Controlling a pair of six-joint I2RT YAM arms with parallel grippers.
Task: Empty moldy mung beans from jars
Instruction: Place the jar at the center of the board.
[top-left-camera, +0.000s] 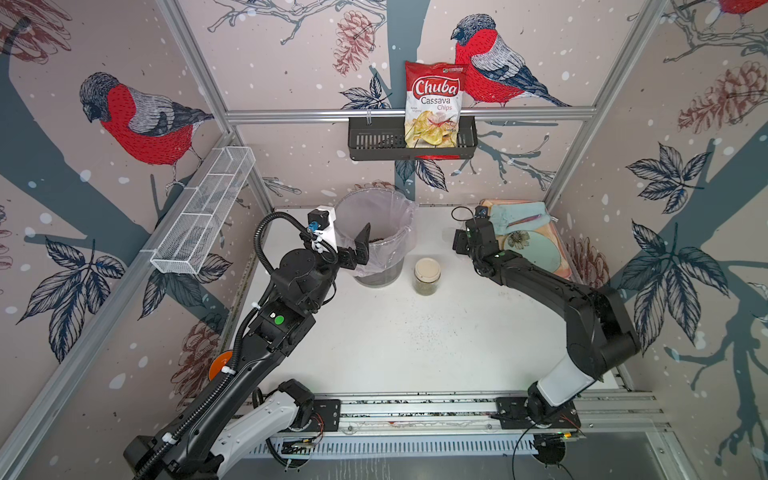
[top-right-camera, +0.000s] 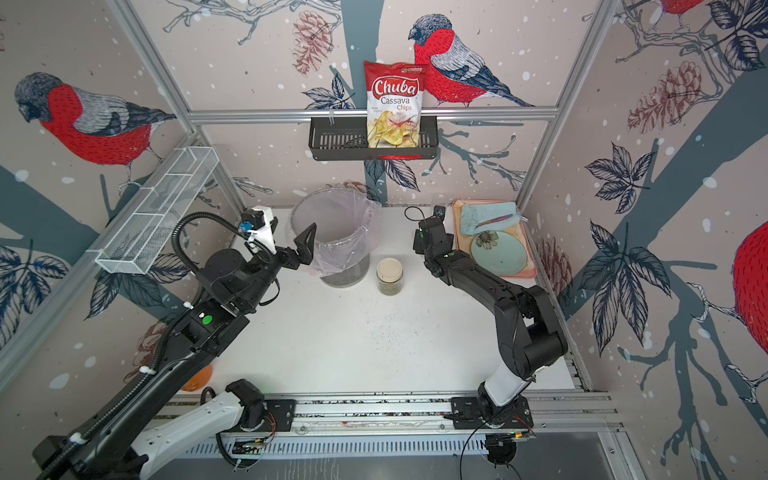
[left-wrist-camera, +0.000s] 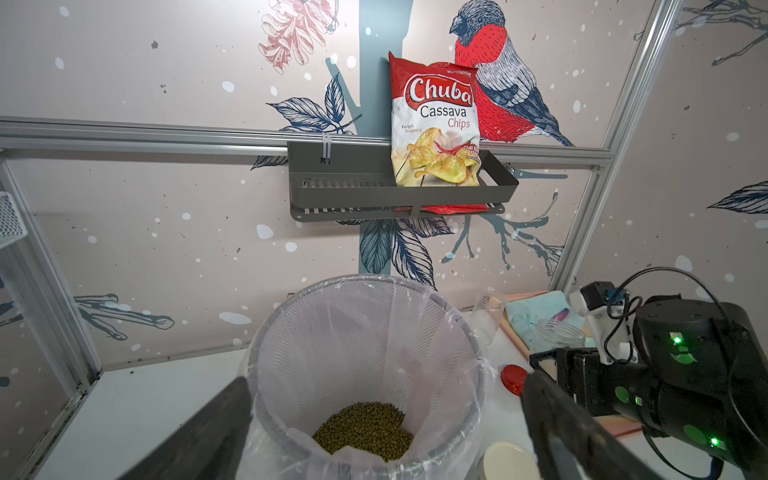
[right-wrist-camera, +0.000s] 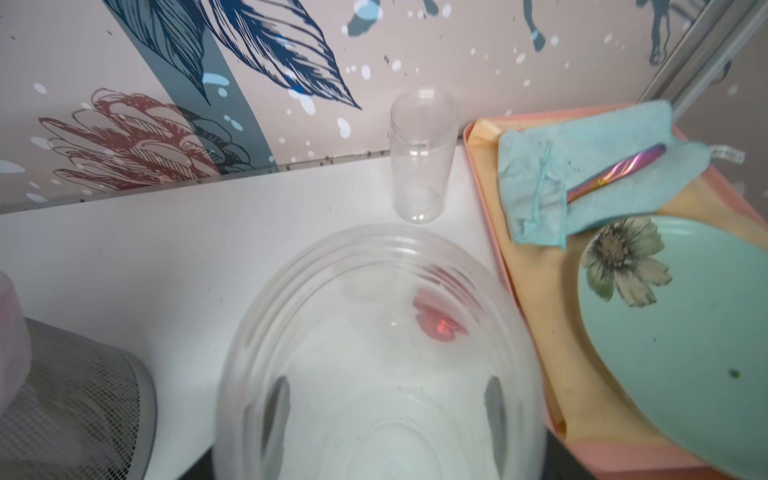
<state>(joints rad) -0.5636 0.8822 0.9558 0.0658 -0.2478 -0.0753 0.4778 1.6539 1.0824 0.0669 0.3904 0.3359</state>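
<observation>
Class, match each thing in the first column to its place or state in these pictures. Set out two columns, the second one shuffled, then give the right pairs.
Things
1 beige-lidded jar
2 red lid
3 loose mung beans
4 chips bag

Places or states
A in the black wall basket
B at the bottom of the lined bin
C lying on the white table, on no jar
D standing closed beside the bin

Pairs: 1-D, 2-C, 3-B, 4-A
</observation>
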